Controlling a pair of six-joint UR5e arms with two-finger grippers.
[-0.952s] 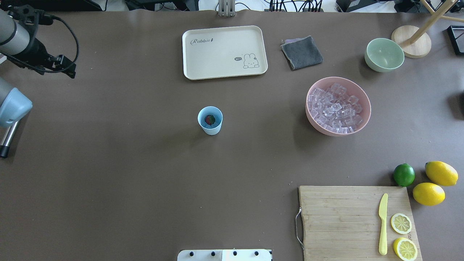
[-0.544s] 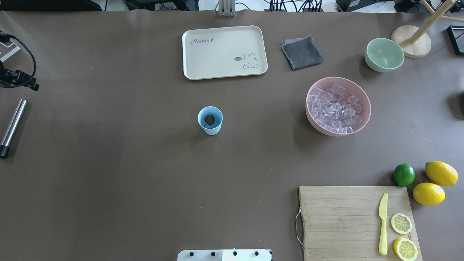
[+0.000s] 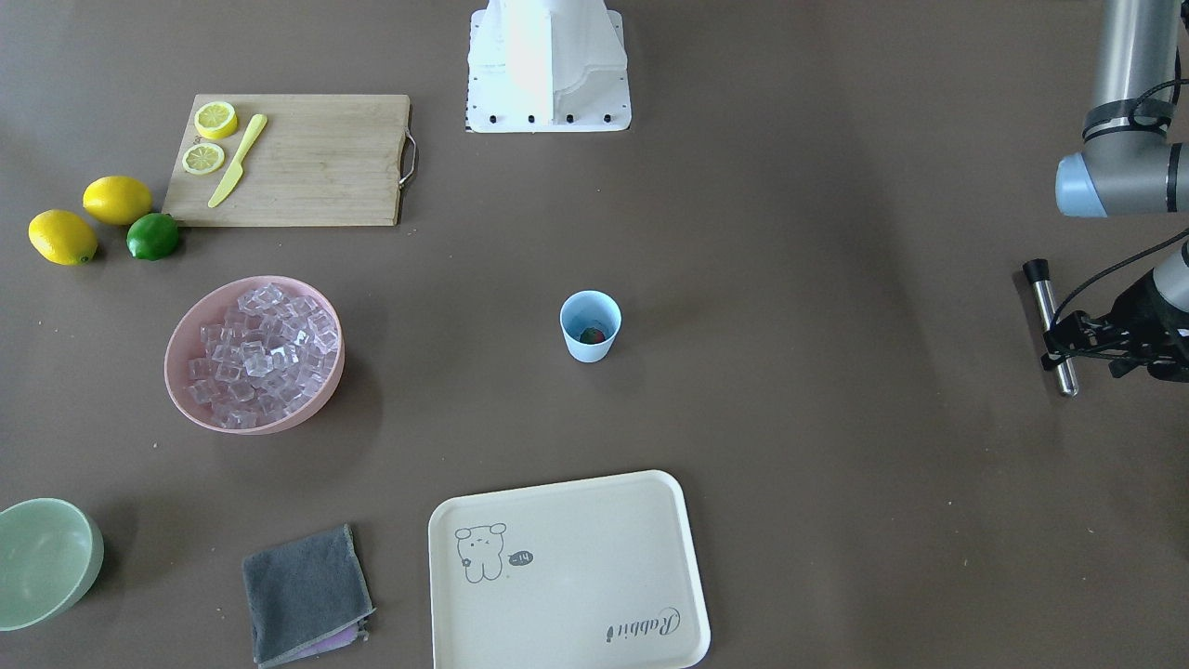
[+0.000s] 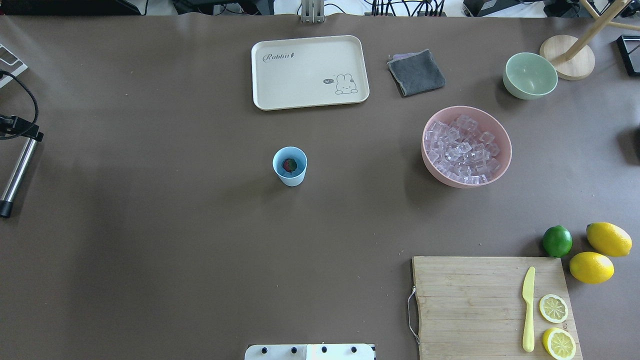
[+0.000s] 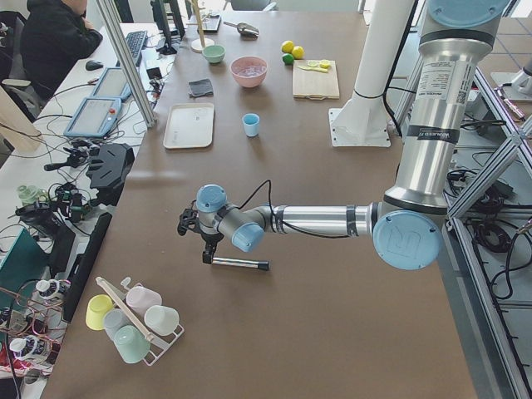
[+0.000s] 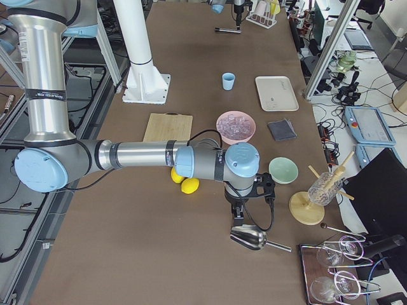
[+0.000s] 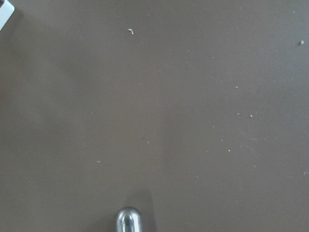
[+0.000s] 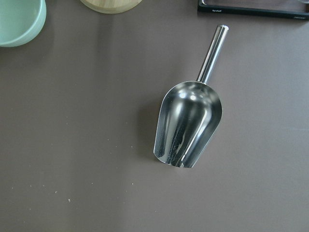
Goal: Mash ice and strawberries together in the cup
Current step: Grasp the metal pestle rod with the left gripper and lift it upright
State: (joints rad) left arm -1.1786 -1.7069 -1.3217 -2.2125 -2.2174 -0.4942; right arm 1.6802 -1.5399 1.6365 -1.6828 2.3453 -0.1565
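The light blue cup (image 4: 290, 166) stands upright mid-table with one small red strawberry (image 4: 289, 164) inside; it also shows in the front view (image 3: 590, 325). The ice (image 4: 462, 150), many clear cubes, fills the pink bowl (image 4: 506, 162) to the cup's right. My left gripper (image 4: 20, 131) hangs at the table's left edge over the far end of a metal rod (image 4: 15, 175); the left wrist view shows only the rod's rounded tip (image 7: 128, 220), but the gripper is wide open. My right gripper (image 6: 236, 206) hovers above a steel scoop (image 8: 188, 125); it is wide open.
A cream tray (image 4: 310, 71), grey cloth (image 4: 416, 72) and pale green bowl (image 4: 530, 75) line the far side. A cutting board (image 4: 470, 300) with yellow knife and lemon halves sits front right, beside a lime (image 4: 557, 240) and lemons (image 4: 608, 239).
My left arm has drawn back toward the left edge, uncovering the rod, and the gripper has come nearer to the rod's far end. The cup and bowls have not moved.
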